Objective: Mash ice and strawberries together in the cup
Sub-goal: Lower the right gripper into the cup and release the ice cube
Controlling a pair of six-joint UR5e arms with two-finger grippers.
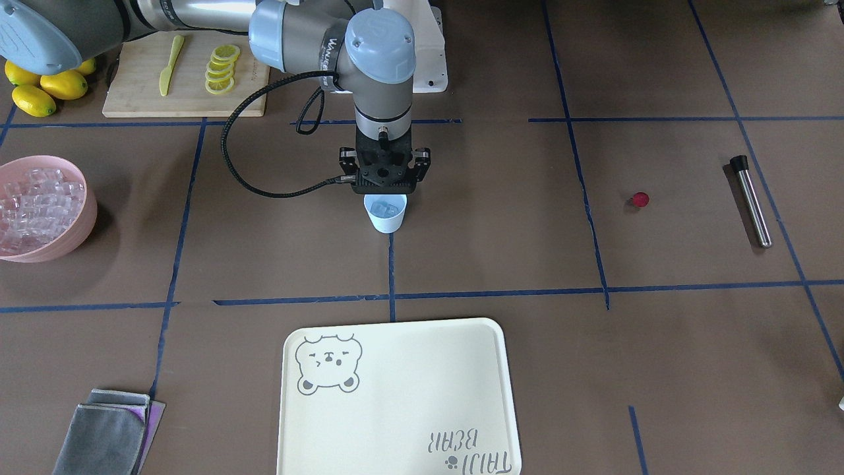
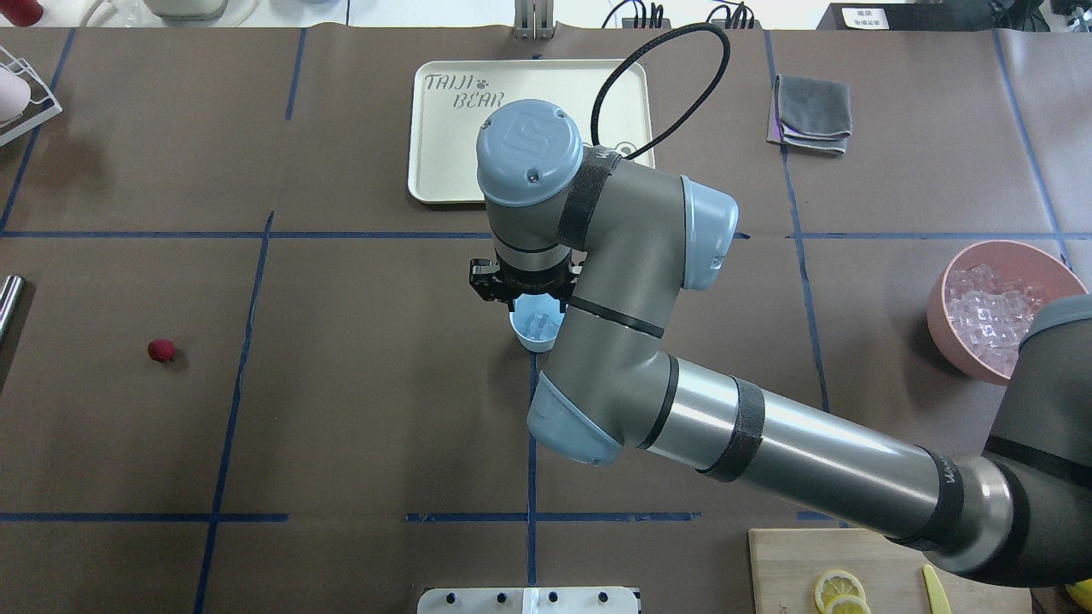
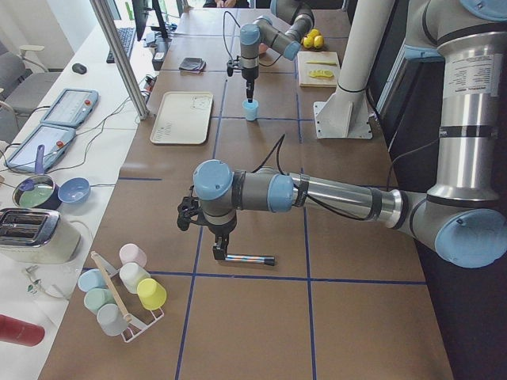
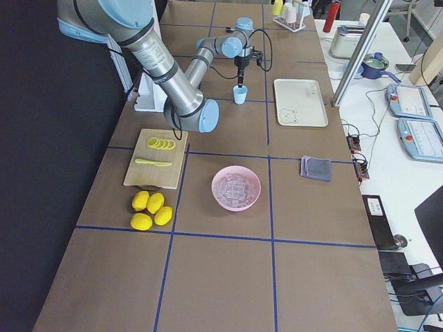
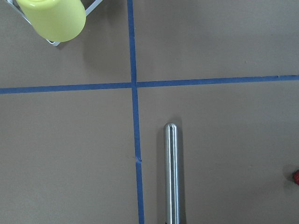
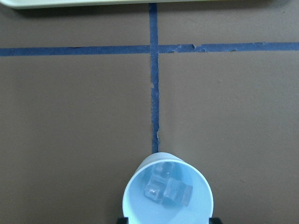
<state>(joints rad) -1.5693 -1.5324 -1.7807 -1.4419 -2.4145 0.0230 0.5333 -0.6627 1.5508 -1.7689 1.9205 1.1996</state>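
As ice [image 6: 167, 190] lies in the cup [image 6: 135, 205], right fingers [image 6: 121, 221] spread above its rim

grey-silver arms [image 2: 810, 460], pale-blue joint caps [image 2: 525, 149], black cable [image 1: 227, 142], seemingly velcro straps [image 2: 740, 431].

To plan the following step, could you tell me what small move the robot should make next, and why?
Probably raise the right gripper clear of the cup: it hangs open just above, the cup holds only ice, and the strawberry lies on the table, yet to go in.
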